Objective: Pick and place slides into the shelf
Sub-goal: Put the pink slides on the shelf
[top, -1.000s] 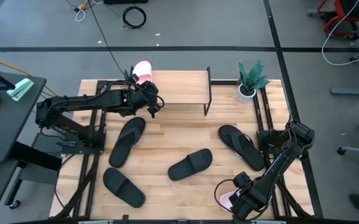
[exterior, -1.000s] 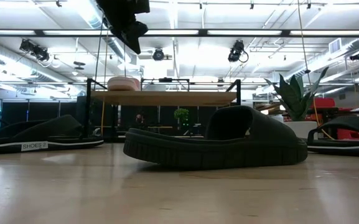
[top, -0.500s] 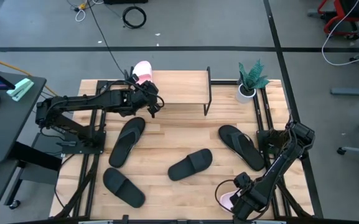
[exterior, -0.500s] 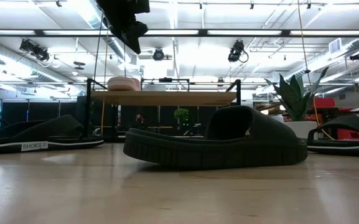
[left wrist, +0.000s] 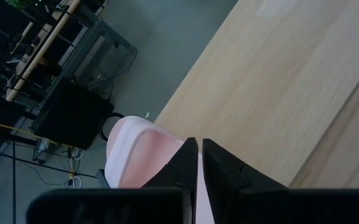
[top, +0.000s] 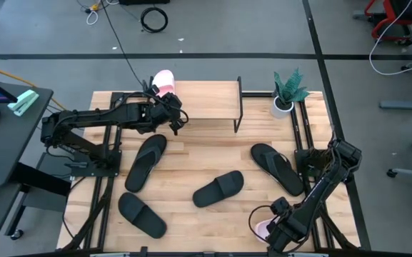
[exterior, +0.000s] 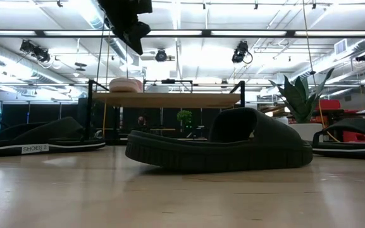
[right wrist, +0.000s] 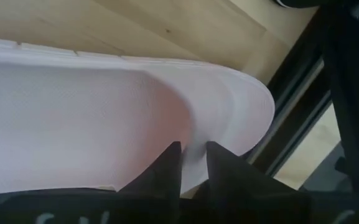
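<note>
Six slides in play: one pale pink slide [top: 163,80] sits on the left end of the shelf [top: 206,100], its toe overhanging the far edge; four black slides lie loose on the table [top: 191,153]; a second pink slide [top: 261,228] lies at the table's near right corner.

Left gripper [top: 175,119] hovers just in front of the shelf's left end, above the table; in its wrist view the fingers [left wrist: 185,163] are pressed almost together, gripping nothing.

Right gripper [top: 277,227] is low at the near right corner, on the second pink slide. Wrist view shows its fingers [right wrist: 167,168] nearly together with the pink upper between or just beyond them; a firm pinch cannot be confirmed.

Risks, judged:
- A thin bite on soft foam could slip during lift, dropping the slide off the table edge beside it
- The shelved slide's overhang leaves it liable to tip off if the shelf is bumped

Pink slides look smooth, thick-soled, rounded; nearest black slide [exterior: 220,149] shows a ribbed sole edge and wide strap
</note>
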